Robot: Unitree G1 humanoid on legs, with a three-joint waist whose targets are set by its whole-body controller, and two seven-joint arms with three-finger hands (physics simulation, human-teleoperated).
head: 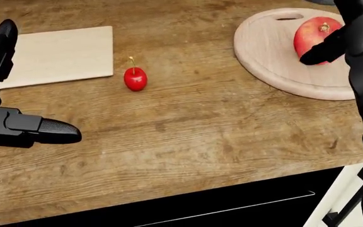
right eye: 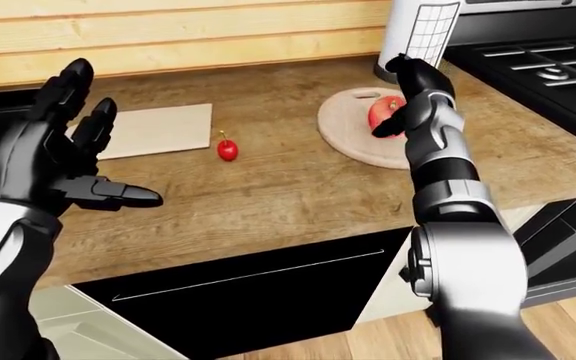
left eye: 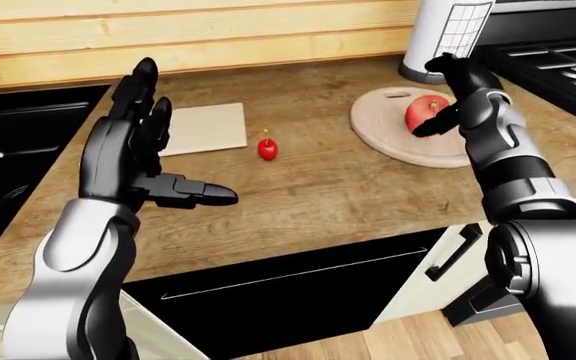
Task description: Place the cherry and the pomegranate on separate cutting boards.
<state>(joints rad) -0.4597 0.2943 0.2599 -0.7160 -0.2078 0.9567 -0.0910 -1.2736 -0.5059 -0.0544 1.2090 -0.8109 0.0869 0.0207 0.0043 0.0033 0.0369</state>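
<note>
Pomegranate: round red pomegranate (head: 316, 31) sits on my round pale wooden cutting board (head: 267, 49), near the counter's right end, its little crown turned up; half the job looks done from how it lies.

Right hand: my black three-finger right hand (left eye: 455, 94) stands beside the fruit with fingers spread, one dark fingertip (head: 311, 58) just at its lower side; I cannot tell whether it touches. Nothing is gripped; the fruit's weight is on the board, not on me.

Cherry: small red cherry with a thin yellow stem (head: 135, 77) lies on the bare brown plank counter (head: 188, 137), just off the right edge of the rectangular pale wooden cutting board (head: 55, 54), stem pointing up toward the wall side.

Left hand: my black left hand (left eye: 138, 161) hangs wide and empty above the counter's near edge, fingers up and thumb out toward the cherry, well apart from it; I judge it poised that way to come in for a pinch.

Why two boards: each fruit needs its own, so the rectangle is kept bare for the cherry.

Risk: cherry is tiny and round, so a clumsy pinch could roll it toward the black sink (left eye: 8, 150) at the counter's left.
</note>
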